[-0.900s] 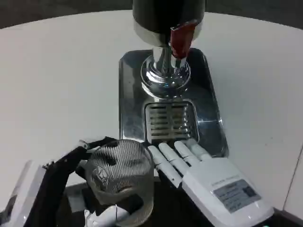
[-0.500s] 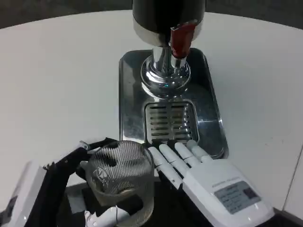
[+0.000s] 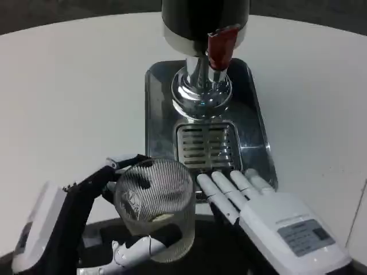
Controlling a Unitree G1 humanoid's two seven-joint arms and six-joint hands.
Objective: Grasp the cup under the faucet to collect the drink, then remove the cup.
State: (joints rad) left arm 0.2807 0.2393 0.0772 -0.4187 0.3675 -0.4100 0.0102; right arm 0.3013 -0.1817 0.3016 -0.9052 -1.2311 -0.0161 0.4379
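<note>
since the earlier frames the cup [image 3: 156,209] has been carried a little forward, toward the drip tray [image 3: 155,109]. it is held upright, mouth up, by the left hand [image 3: 86,223], short of the grate [image 3: 207,145] and faucet [image 3: 221,48]. the right hand [image 3: 269,215] is laid flat, fingers released, beside it. the dispenser's top is cut off.

Even, bright overhead light on the white bench [image 3: 69,86]; shadows soft and faint. Specular glare on the chrome dispenser base [image 3: 202,94] and steel tray [image 3: 255,132]. Overall focus slightly soft, lower edge dark.
</note>
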